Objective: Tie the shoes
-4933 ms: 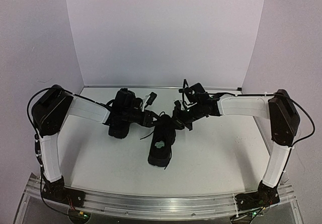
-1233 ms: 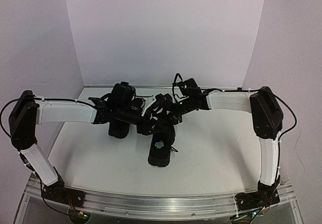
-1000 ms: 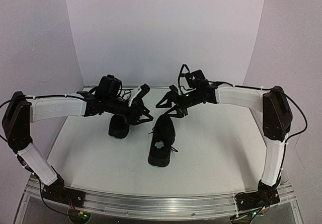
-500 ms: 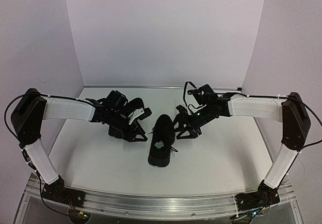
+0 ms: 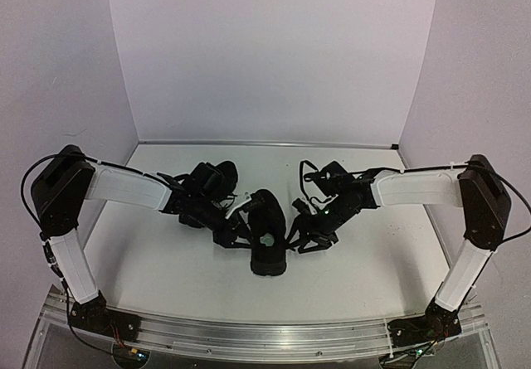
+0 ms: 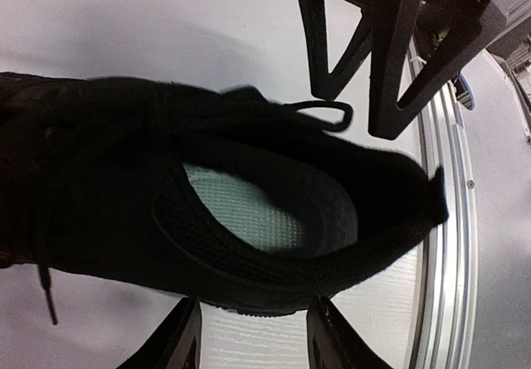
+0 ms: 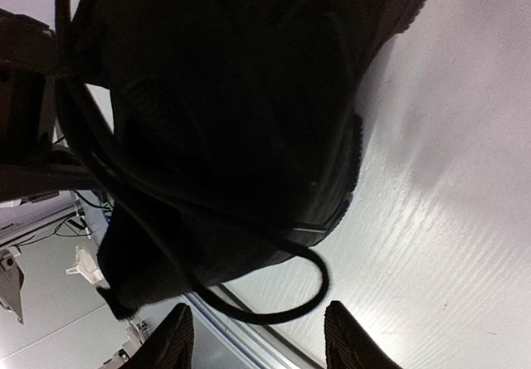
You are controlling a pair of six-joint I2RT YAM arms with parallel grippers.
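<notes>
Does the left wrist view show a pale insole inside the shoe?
Yes, a pale insole shows through the opening of the black shoe.

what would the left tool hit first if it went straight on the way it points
The side of the black low-top sneaker with the pale insole, directly ahead of the open left tool; how close is unclear.

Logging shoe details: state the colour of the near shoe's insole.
Pale greenish insole in the black shoe; clearest in the left wrist view.
</notes>
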